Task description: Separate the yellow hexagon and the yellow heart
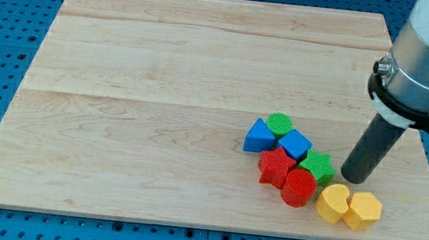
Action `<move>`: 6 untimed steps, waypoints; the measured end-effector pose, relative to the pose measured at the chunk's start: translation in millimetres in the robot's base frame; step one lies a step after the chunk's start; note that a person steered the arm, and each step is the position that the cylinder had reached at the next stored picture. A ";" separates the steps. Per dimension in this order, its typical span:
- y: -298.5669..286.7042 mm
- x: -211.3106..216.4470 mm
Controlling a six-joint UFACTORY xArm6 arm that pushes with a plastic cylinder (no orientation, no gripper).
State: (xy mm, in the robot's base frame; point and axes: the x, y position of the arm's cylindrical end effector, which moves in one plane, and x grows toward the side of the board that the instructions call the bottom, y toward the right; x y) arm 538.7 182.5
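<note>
The yellow heart [333, 202] and the yellow hexagon [363, 210] lie side by side and touching near the view's bottom right, heart on the left. My tip [356, 180] stands on the board just above them, closest to the gap between the two, and to the right of the green star [319, 166]. The rod rises up and right to the grey arm.
A cluster sits left of my tip: a green cylinder [280, 125], a blue triangle [259, 136], a blue cube [296, 144], a red star [275, 167], a red cylinder [298, 187]. The wooden board [162, 90] ends just below the yellow blocks.
</note>
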 end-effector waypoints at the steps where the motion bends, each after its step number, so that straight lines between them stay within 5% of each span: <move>1: 0.6 3.8; 3: -2.5 41.9; 6: -44.9 9.2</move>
